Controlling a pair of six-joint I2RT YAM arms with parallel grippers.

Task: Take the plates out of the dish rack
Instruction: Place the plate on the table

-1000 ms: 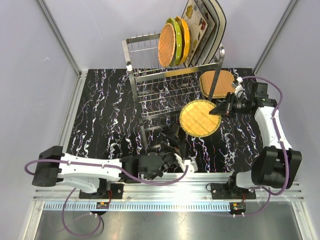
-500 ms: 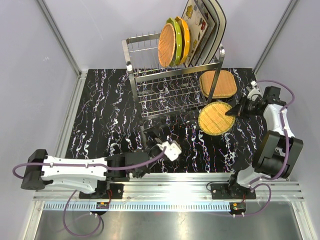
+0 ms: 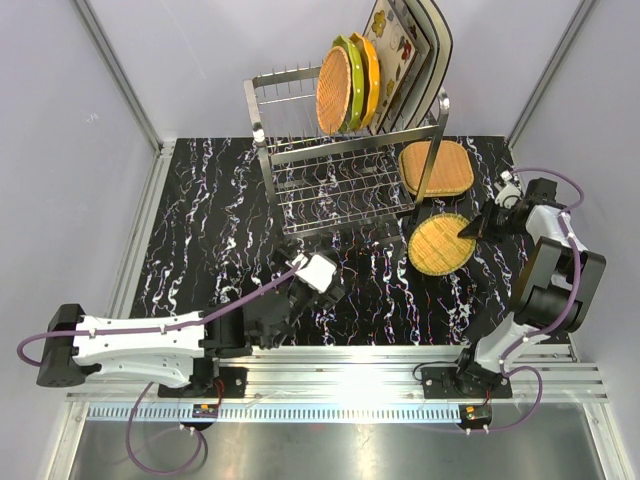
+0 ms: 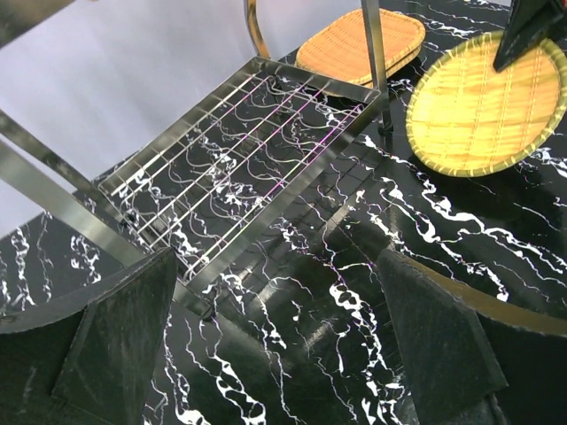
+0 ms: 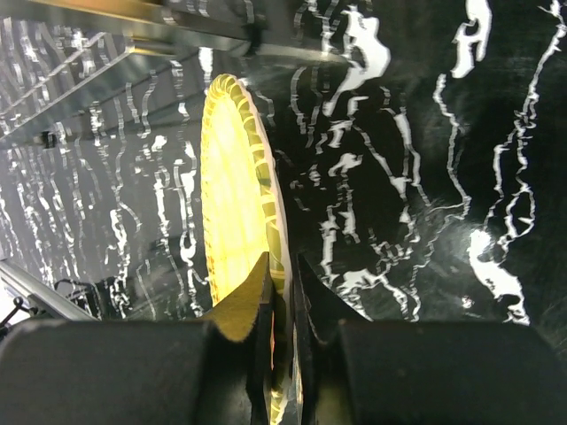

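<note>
I am pinching the right rim of the round woven plate in my right claw, just right of the dish rack. My left claw is hanging wide open.

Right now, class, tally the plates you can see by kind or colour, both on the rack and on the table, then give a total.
Woven tan plates: 4
Green plate: 1
Orange plate: 1
Square flowered plates: 2
Total: 8
</note>
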